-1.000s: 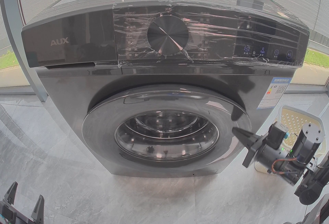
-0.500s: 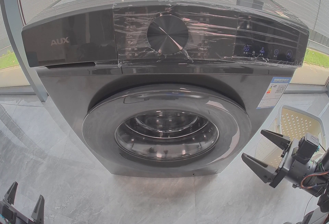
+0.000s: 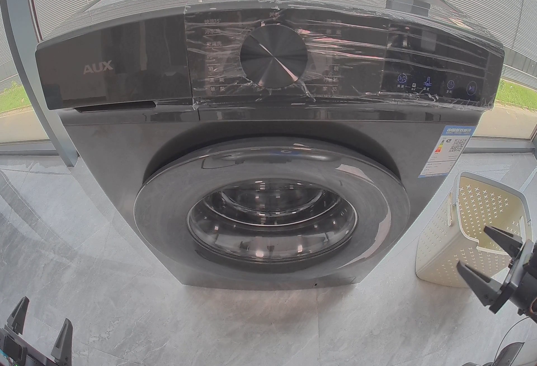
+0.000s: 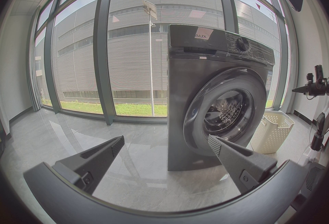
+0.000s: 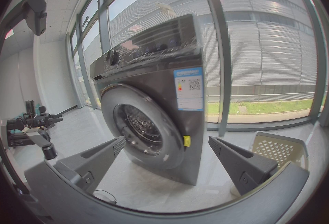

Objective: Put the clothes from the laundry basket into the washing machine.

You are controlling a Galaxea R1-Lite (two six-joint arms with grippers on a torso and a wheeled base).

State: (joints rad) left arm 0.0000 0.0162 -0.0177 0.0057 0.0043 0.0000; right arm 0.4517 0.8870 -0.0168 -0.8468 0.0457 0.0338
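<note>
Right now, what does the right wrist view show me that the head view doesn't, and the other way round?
Right wrist view adds: a small yellow tab on the door's rim, on the side toward the laundry basket. Head view adds: the washing machine's flat top, and how the open right hand sits low in front of the basket. Both share: the machine with its round door shut, the dial, the sticker label, the basket on the floor to the machine's right, and the open left hand.
</note>
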